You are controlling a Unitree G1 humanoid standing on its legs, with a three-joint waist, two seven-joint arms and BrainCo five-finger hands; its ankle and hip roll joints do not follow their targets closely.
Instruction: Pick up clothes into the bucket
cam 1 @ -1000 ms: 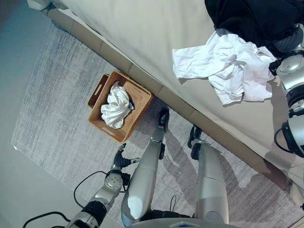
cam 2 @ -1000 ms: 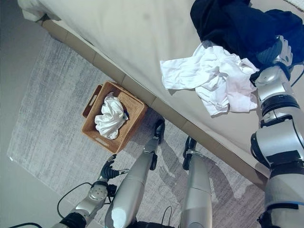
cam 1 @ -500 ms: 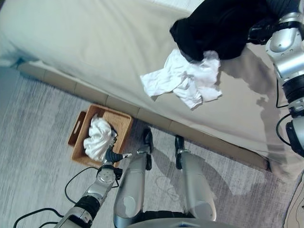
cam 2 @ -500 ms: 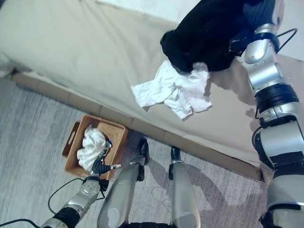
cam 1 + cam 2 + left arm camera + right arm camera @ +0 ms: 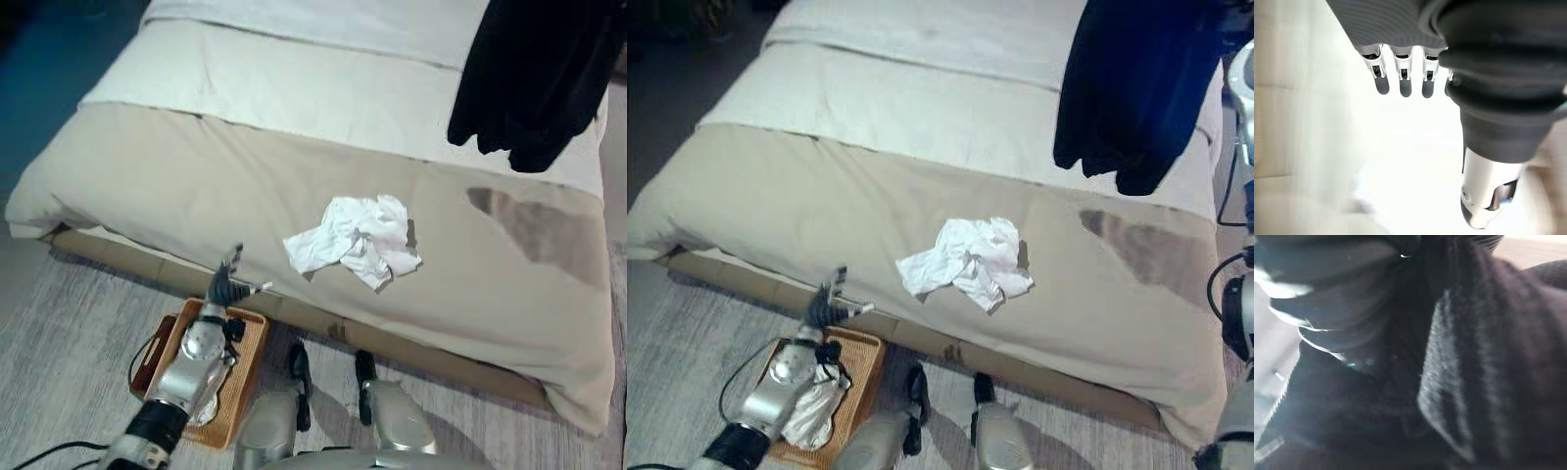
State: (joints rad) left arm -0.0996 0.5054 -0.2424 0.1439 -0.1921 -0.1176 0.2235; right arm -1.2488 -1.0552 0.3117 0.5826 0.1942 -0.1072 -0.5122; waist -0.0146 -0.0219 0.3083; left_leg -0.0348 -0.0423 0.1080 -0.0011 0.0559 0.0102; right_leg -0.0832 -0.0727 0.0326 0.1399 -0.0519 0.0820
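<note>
R hand's grip hidden in hanging black garment (image 5: 534,78); L hand (image 5: 225,287) empty, fingers relaxed.

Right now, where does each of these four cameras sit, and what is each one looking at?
Left eye view: on the head, looking down at the bed, white shirt, hanging black garment, basket; left hand shows.
Right eye view: beside it, same scene shifted slightly.
Left wrist view: on the left wrist, along its straight fingers at pale bedding.
Right wrist view: on the right wrist, pressed against black garment; the dark cover shows.
Shared: both eyes see nearly the same, but only the right eye shows the right arm; the right wrist and the eyes share the garment.
</note>
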